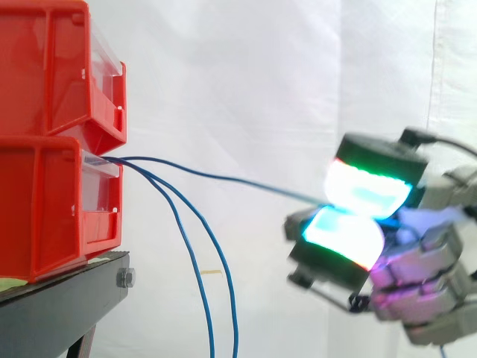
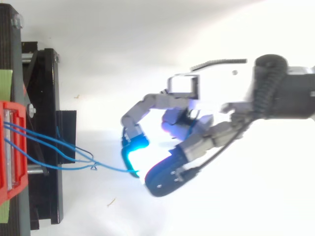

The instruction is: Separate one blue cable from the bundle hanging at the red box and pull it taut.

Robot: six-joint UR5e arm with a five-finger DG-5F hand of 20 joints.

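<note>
Hand (image 1: 421,257) closed in a pinch on one cable (image 1: 223,177), running almost straight from the lower box (image 1: 45,216); rest of bundle (image 1: 230,294) hanging slack. Thin, light, limp, probably slippery: calls for firm pad grip, gentle pull away from box.

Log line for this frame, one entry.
hand: pinching one blue cable between pads | cable: separated, nearly straight from lower red bin | other cables: two, hanging slack
</note>
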